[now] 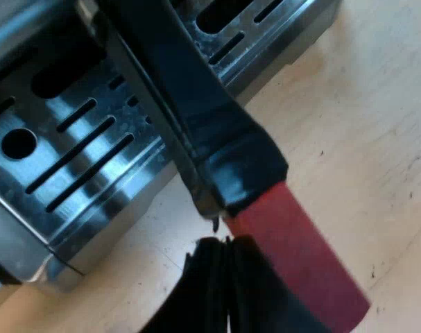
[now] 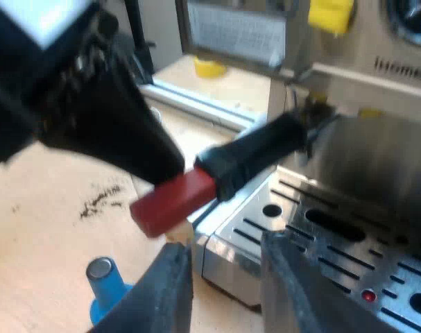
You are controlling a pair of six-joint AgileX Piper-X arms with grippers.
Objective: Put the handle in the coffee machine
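Red-tipped dark handle [image 2: 255,151] juts from the espresso machine [image 2: 376,62] front above the slotted drip tray [image 1: 78,149]. The left gripper [image 1: 227,250], fingers pressed together, sits against the red end; the right gripper [image 2: 226,246] hangs spread near a blue tamper [image 2: 105,281] on the grounds-dusted wooden desk [image 2: 44,229].

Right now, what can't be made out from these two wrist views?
- Left wrist view: the metal end of the handle, cut off by the picture's edge.
- Right wrist view: whether it is locked into the espresso machine; shadow hides the joint.
- Right wrist view: the base of the blue tamper, hidden behind the right gripper.
- Left wrist view: whether the shut left gripper touches the red end; they overlap.
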